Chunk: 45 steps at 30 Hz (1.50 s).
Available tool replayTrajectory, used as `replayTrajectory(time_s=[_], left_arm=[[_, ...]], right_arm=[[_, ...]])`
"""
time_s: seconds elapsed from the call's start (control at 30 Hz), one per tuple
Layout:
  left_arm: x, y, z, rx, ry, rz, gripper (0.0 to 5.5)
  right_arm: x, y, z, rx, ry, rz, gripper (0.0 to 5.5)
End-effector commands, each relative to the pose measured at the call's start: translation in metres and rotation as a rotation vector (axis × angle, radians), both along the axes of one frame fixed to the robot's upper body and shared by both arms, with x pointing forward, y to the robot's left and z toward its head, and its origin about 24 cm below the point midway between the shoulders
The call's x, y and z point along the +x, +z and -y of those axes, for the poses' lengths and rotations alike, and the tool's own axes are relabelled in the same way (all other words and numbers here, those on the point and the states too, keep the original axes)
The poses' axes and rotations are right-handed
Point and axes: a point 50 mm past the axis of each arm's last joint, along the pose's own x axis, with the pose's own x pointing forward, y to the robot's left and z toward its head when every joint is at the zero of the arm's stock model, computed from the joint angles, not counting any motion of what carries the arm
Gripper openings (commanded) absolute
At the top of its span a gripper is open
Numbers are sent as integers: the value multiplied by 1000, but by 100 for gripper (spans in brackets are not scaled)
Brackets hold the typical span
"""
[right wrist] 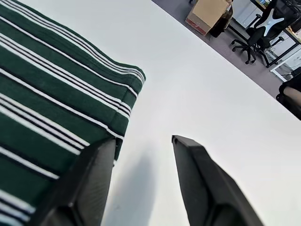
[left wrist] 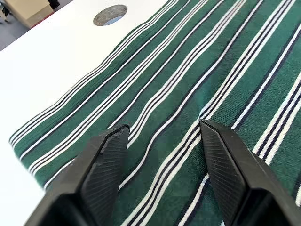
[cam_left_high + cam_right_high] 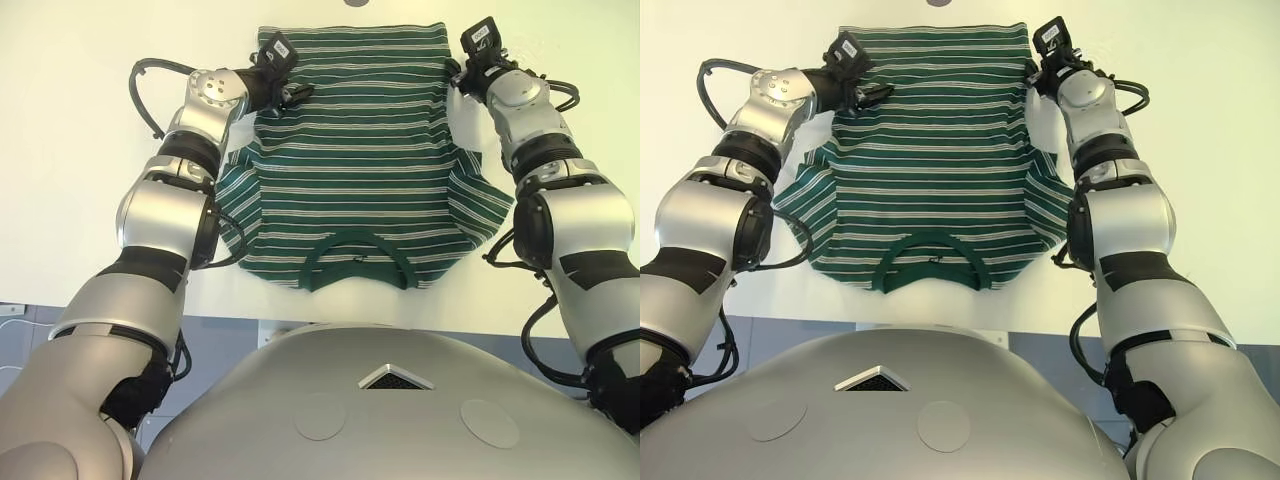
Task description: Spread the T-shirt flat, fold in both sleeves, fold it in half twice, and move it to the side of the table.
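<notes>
One striped T-shirt (image 3: 350, 170) we log spread on the white tabletop (image 3: 80, 150), left fingers (image 2: 108, 165) partly apart over its far corner, right fingers (image 1: 197, 179) partly apart, astride its side edge.

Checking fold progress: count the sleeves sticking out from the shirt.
2. The left sleeve sticks out on the robot's left side of the shirt, the right sleeve on its right side. Neither is folded in yet; none seems hidden.
</notes>
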Motion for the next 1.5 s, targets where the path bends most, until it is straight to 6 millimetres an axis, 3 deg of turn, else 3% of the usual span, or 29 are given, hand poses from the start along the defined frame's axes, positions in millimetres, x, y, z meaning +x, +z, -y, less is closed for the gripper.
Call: replayTrajectory(time_s=[0.03,0.13,0.2,0.23,0.27,0.33,0.43,0.5,0.57,0.63,0.7,0.9,1.0,1.17,1.33,1.43,1.5], left_arm=[[1,6,-11,-133,66,60,271],[20,68,-19,-426,130,346,271],[13,96,-51,-516,166,489,271],[-8,99,-76,-517,167,525,271],[-43,92,-100,-501,180,495,271],[-128,73,-130,-497,247,318,271],[-211,66,-140,-635,432,120,271],[-249,59,-145,-711,572,20,271],[-273,45,-143,-753,640,-112,271],[-279,27,-128,-736,646,-254,271],[-279,12,-122,-689,687,-335,271],[-259,-17,-114,-594,797,-351,271],[-244,-24,-102,-594,765,-334,224],[-240,-36,-96,-500,707,-326,133],[-232,-27,-91,-551,654,-246,46],[-225,-7,-81,-625,581,-181,0],[-222,7,-72,-619,522,-141,0]], right_arm=[[4,14,6,95,-29,135,220],[11,44,7,218,2,316,220],[-1,48,19,327,71,342,220],[-21,43,36,427,80,309,220],[-52,36,56,516,76,265,220],[-119,34,83,716,19,210,220],[-195,41,85,925,-81,204,220],[-236,33,79,1012,-191,175,220],[-261,16,83,1022,-308,116,220],[-267,1,90,998,-388,79,220],[-262,2,91,1004,-405,81,220],[-260,5,70,1051,-317,-46,220],[-261,-2,61,1063,-298,-118,224],[-257,-19,58,1000,-350,-191,224],[-251,-23,57,945,-388,-190,145],[-249,-23,54,930,-381,-187,89],[-247,-21,53,931,-373,-171,44]])
